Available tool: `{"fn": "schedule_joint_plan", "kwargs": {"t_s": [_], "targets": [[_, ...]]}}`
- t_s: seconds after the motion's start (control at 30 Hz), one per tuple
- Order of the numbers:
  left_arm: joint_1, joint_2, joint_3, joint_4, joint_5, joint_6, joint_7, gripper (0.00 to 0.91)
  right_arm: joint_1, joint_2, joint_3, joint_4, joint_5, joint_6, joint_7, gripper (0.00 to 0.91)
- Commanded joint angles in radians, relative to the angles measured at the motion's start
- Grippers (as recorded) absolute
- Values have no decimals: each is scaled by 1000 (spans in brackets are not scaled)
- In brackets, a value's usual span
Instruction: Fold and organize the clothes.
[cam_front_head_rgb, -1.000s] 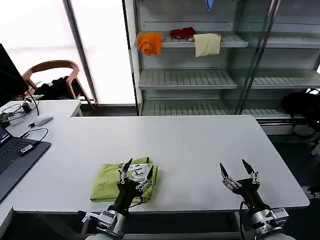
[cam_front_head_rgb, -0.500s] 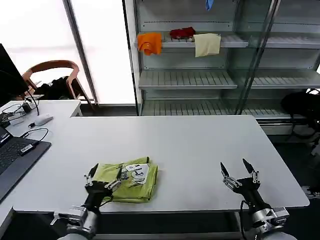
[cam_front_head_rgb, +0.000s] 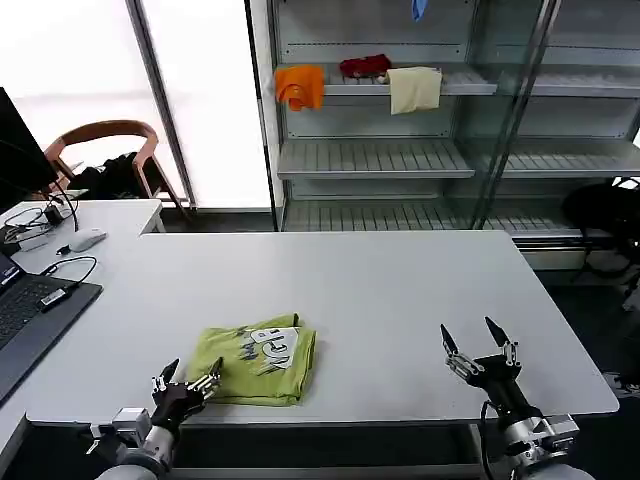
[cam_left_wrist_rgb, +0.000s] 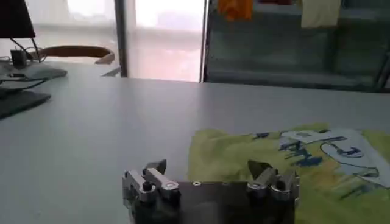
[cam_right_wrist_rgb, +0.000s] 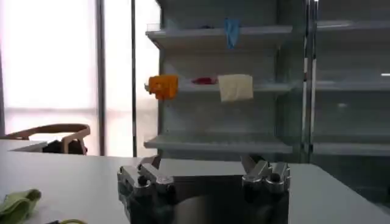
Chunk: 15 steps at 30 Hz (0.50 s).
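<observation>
White table (cam_front_head_rgb: 400, 290): folded T-shirt (cam_front_head_rgb: 255, 362), print (cam_front_head_rgb: 268, 345) partly tucked under.

Lime-green T-shirt (cam_front_head_rgb: 256, 363) with white-and-blue print on white table (cam_front_head_rgb: 400, 300).

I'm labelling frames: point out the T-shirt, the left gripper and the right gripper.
T-shirt (cam_front_head_rgb: 225, 358), head view, plain green fabric.
Left gripper (cam_front_head_rgb: 186, 380), head view, between its fingertips.
Right gripper (cam_front_head_rgb: 469, 336), head view, between its fingertips.

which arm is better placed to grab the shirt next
Left, probably. The left gripper sits open at the table's near edge, right beside the folded shirt. The right gripper, also open, is well off to the shirt's right with bare table between.
</observation>
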Motion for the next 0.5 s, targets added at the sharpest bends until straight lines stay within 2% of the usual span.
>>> {"fn": "schedule_joint_plan", "kwargs": {"t_s": [0.03, 0.23, 0.3, 0.33, 0.37, 0.43, 0.47, 0.5], "targets": [[-69, -6, -32, 53, -159, 37, 16, 907, -2, -1, 8, 1, 0, 1, 2, 907], [-98, -19, -17, 72, -181, 25, 28, 907, -3, 1, 6, -1, -1, 1, 3, 907], [-98, -21, -13, 83, -179, 22, 32, 836, -3, 1, 8, -1, 0, 1, 4, 907], [-95, -22, -11, 87, -174, 18, 33, 756, -3, 0, 10, -2, 1, 1, 4, 907], [-91, -23, -10, 91, -173, 14, 34, 534, -3, -1, 11, -2, 2, 2, 4, 907], [-84, -24, -9, 95, -170, 9, 37, 181, -1, -3, 12, -4, 4, 3, 5, 907], [-81, -25, -8, 96, -169, 8, 37, 71, -1, -3, 12, -4, 4, 3, 4, 907], [-76, -27, -6, 98, -164, 3, 39, 30, 1, -2, 11, -5, 5, 3, 5, 907]]}}
